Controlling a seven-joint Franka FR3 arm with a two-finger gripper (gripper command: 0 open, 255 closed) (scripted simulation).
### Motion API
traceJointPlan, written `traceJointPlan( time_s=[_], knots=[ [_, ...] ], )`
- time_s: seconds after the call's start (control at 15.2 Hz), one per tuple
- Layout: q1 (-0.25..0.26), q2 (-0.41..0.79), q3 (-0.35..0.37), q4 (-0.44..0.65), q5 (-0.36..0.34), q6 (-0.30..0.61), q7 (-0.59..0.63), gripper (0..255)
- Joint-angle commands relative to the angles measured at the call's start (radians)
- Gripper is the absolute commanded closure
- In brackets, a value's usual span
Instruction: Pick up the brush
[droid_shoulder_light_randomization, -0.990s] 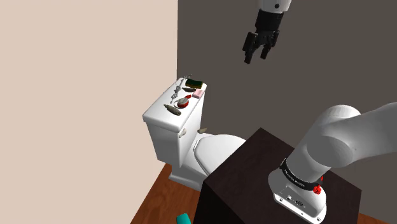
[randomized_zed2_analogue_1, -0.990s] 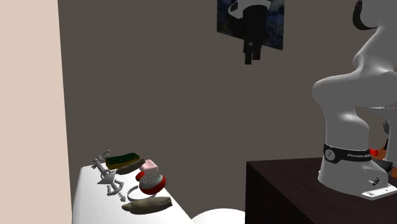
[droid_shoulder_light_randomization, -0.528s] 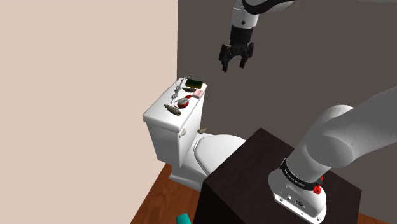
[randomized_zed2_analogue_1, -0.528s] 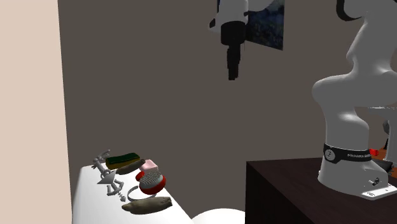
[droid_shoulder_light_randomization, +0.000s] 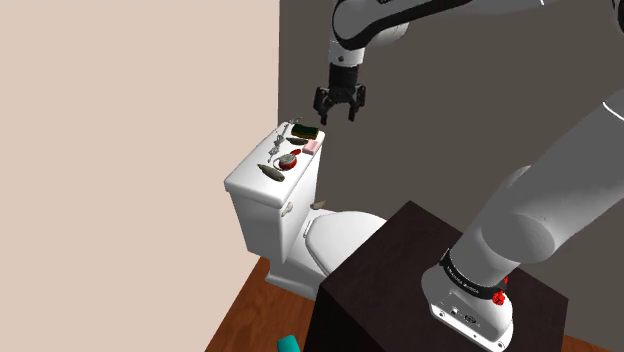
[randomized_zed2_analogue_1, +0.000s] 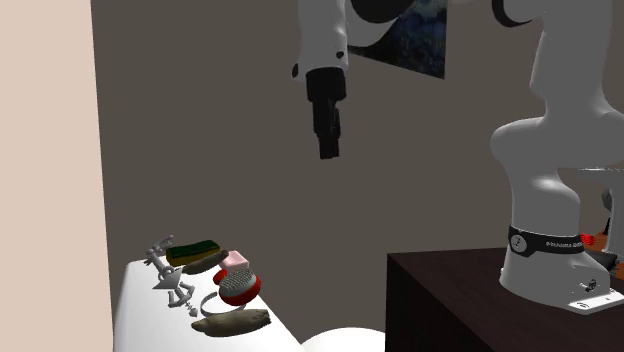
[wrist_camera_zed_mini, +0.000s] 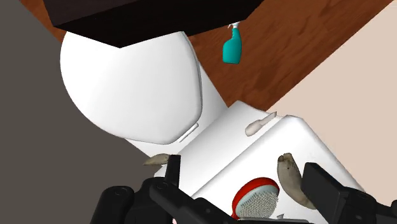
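The brush (droid_shoulder_light_randomization: 288, 159) is a round red-rimmed head with grey bristles, lying on the white toilet tank lid (droid_shoulder_light_randomization: 250, 180). In the second exterior view the brush (randomized_zed2_analogue_1: 237, 288) lies between a pink block and a brown oblong thing. My black gripper (droid_shoulder_light_randomization: 338, 113) hangs open in the air above the tank's far end, well clear of the lid, and holds nothing. From the side, the gripper (randomized_zed2_analogue_1: 326, 150) points down, high above the objects. In the wrist view the brush (wrist_camera_zed_mini: 256, 200) lies under the gripper (wrist_camera_zed_mini: 245, 170), between its spread fingers.
On the lid also lie a green and yellow sponge (randomized_zed2_analogue_1: 195, 250), a pink block (randomized_zed2_analogue_1: 234, 259), a silver figure (randomized_zed2_analogue_1: 170, 278) and a brown oblong thing (randomized_zed2_analogue_1: 233, 321). The closed toilet seat (wrist_camera_zed_mini: 130, 83), the dark stand (droid_shoulder_light_randomization: 420, 290) and a teal spray bottle (wrist_camera_zed_mini: 231, 48) are below.
The gripper has swung down and towards the shoulder view's left, from high by the dark wall to above the tank. Its fingers stay open. The things on the lid have not moved.
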Motion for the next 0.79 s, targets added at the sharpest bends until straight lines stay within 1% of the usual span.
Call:
traceJointPlan(
  time_s=[0.0, 0.4, 0.73],
  knots=[
    [-0.001, 0.087, 0.0, 0.043, 0.011, 0.033, 0.023, 0],
    [-0.002, 0.327, -0.001, 0.2, 0.044, 0.084, 0.086, 0],
    [-0.006, 0.531, -0.004, 0.367, 0.074, 0.095, 0.132, 0]
  ],
)
